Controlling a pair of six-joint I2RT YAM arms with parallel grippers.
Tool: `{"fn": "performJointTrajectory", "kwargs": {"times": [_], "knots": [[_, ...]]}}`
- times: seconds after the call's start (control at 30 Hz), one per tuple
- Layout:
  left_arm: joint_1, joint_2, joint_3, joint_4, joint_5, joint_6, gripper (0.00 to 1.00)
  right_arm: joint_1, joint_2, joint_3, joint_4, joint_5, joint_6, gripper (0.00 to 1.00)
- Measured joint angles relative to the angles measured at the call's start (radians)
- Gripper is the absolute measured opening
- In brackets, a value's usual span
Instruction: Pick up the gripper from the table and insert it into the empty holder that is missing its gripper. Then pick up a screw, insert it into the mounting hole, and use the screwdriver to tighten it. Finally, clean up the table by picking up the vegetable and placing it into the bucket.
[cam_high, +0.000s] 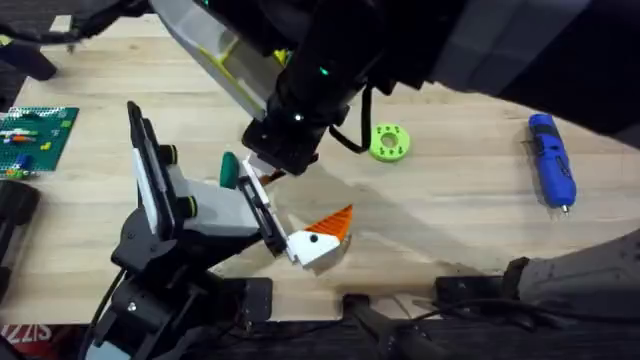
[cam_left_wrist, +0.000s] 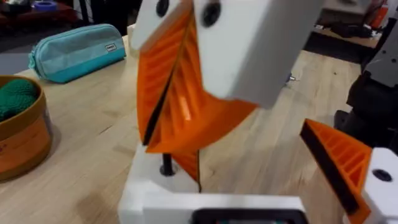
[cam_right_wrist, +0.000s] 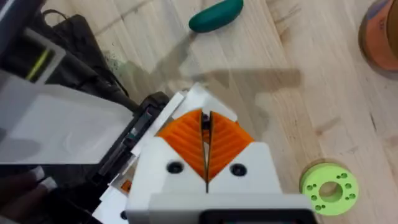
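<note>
1. Lying well apart near the wooden table's (cam_high: 450, 200) far right edge, the bright blue pen-shaped screwdriver (cam_high: 551, 160) is seen, with a lime-green round disc (cam_high: 389, 142) nearer the middle.
2. The pale grey blocky holder (cam_high: 215, 210) is mounted at the near edge.
3. The right gripper (cam_right_wrist: 206, 149) is pressed closed above the holder, on a thin dark item; the left gripper's (cam_left_wrist: 186, 93) grip cannot be told.

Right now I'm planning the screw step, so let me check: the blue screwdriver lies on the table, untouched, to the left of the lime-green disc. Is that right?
Not quite. The blue screwdriver does lie on the table, untouched, but it is to the right of the lime-green disc, not the left. The overhead view shows this.
</note>
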Motion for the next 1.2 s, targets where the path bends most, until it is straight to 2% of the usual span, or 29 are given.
{"fn": "performJointTrajectory", "kwargs": {"times": [0.7,0.73,0.93,0.97,1.2], "knots": [[0.000,0.000,0.000,0.002,-0.012,0.001,0.986,0.000,0.000,0.000,0.010,0.000,0.000,0.011],[0.000,0.000,0.000,0.002,-0.012,0.001,0.986,0.000,0.000,0.000,0.010,0.000,0.000,0.059],[0.000,0.000,0.000,0.002,-0.019,0.002,0.986,-0.019,-0.002,0.000,0.010,0.029,-0.001,0.901],[0.000,0.000,0.000,0.002,-0.019,0.003,0.986,-0.028,-0.003,0.000,0.011,0.033,-0.003,0.969],[0.000,-0.001,0.000,0.002,-0.018,0.011,0.986,-0.038,-0.045,0.000,0.012,0.008,-0.004,0.994]]}}
